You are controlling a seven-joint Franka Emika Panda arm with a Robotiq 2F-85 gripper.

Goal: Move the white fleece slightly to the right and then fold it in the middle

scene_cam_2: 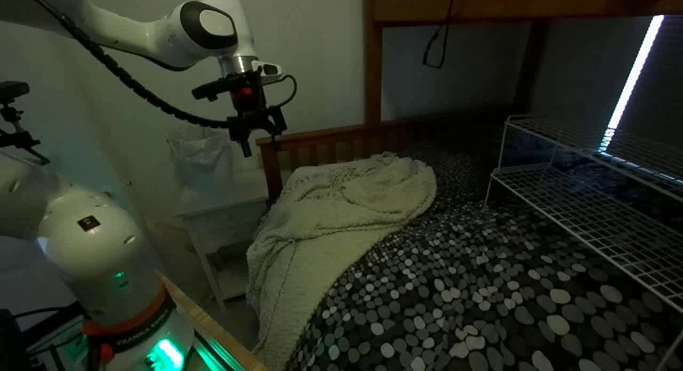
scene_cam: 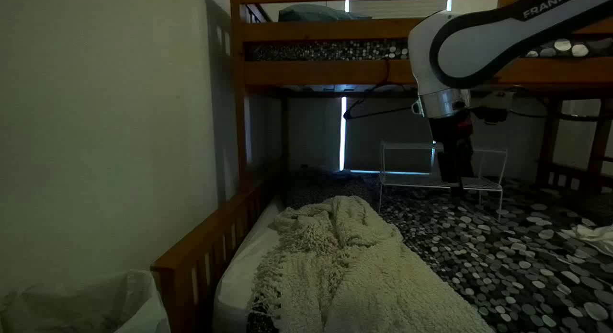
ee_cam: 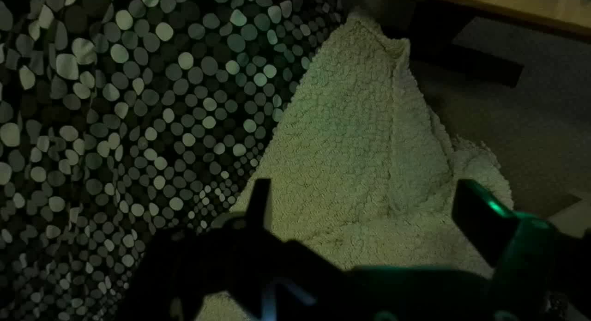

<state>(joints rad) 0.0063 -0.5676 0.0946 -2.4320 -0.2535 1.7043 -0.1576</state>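
The white fleece (scene_cam: 373,280) lies rumpled along the bed side near the wooden headboard. In an exterior view it is bunched at its far end (scene_cam_2: 341,211), and its near end hangs over the bed edge. In the wrist view the fleece (ee_cam: 337,154) narrows to a corner at the top, with a crease across its middle. My gripper (scene_cam_2: 261,145) is open and empty, pointing down, well above the fleece. It also shows dark in an exterior view (scene_cam: 457,182). In the wrist view its fingers (ee_cam: 362,184) stand wide apart with the fleece below, not touching it.
A black-and-white speckled bedspread (scene_cam_2: 416,296) covers the bed. A white wire rack (scene_cam_2: 576,211) stands on it. A black hanger (scene_cam: 378,113) hangs from the upper bunk rail (scene_cam: 325,73). A wooden slatted headboard (scene_cam: 206,242), a white nightstand (scene_cam_2: 224,211) and a bag (scene_cam_2: 205,157) stand beside the bed.
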